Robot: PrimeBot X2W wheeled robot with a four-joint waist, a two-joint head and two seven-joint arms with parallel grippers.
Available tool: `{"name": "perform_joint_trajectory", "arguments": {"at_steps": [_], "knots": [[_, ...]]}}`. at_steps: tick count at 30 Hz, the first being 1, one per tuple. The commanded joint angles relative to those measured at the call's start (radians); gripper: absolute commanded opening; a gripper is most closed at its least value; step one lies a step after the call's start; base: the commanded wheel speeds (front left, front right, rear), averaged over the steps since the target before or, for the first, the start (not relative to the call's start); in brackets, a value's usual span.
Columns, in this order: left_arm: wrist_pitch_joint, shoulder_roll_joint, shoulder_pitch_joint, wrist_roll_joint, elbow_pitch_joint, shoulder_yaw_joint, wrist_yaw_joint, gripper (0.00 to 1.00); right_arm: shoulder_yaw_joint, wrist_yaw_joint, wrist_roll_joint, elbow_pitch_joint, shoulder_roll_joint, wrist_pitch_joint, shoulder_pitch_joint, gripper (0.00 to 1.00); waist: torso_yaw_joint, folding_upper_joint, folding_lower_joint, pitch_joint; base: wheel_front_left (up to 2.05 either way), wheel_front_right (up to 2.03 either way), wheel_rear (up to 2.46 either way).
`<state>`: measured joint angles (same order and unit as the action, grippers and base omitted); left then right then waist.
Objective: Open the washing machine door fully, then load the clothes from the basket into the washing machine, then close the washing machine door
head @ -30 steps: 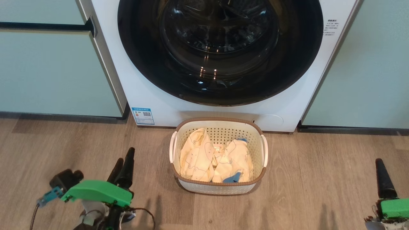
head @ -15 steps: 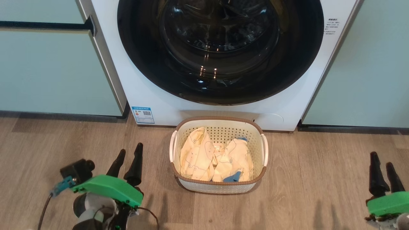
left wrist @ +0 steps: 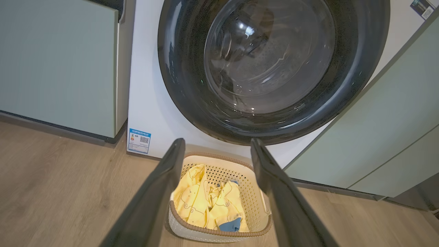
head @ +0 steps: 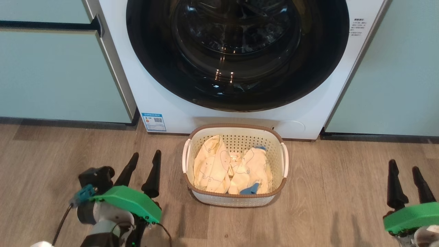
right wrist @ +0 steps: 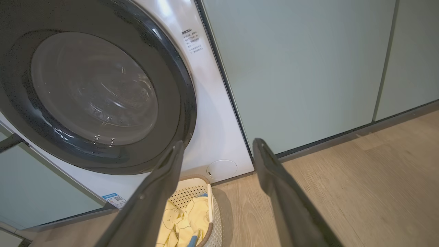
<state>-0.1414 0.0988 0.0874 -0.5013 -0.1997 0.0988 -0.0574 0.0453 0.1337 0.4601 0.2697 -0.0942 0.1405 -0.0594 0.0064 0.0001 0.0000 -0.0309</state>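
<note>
Hovering low over the wood-plank floor (head: 325, 206), left claw (head: 146, 153), two long dark fingers spread wide, nothing between them, touching nothing. Right claw (head: 403, 164) likewise wide and empty, far off to the right above the floor. Between the two, small cream perforated plastic basket (head: 233, 200) with brown rim, set on the floor just in front of the big white front-loading washing machine (head: 157, 99). Pale-yellow soft clothes (head: 212, 168) with line-drawn prints bunched inside the basket, small blue piece (head: 249, 189) against its near wall. Large round glossy black washing machine door (head: 236, 51) shut against the machine front. Left wrist view: fingers frame the basket, well apart from it. Pale green cabinet panels (head: 51, 75) on either side of the machine
</note>
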Motion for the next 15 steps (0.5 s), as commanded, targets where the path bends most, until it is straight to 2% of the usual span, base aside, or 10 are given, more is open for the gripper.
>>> {"name": "perform_joint_trajectory", "arguments": {"at_steps": [1,15], "knots": [[-0.015,0.023,0.054,0.035,0.040,-0.022,0.005,1.00,-0.017,-0.002,-0.035,-0.037,-0.027,0.016,-0.067,1.00,0.000,-0.0001,0.0000,-0.001,0.00,0.00,0.00],[-0.053,0.030,0.071,0.176,0.043,-0.009,0.011,1.00,-0.032,-0.002,-0.187,-0.021,-0.037,0.054,-0.082,1.00,0.000,-0.0001,0.0000,-0.008,0.00,0.00,0.00]]}}
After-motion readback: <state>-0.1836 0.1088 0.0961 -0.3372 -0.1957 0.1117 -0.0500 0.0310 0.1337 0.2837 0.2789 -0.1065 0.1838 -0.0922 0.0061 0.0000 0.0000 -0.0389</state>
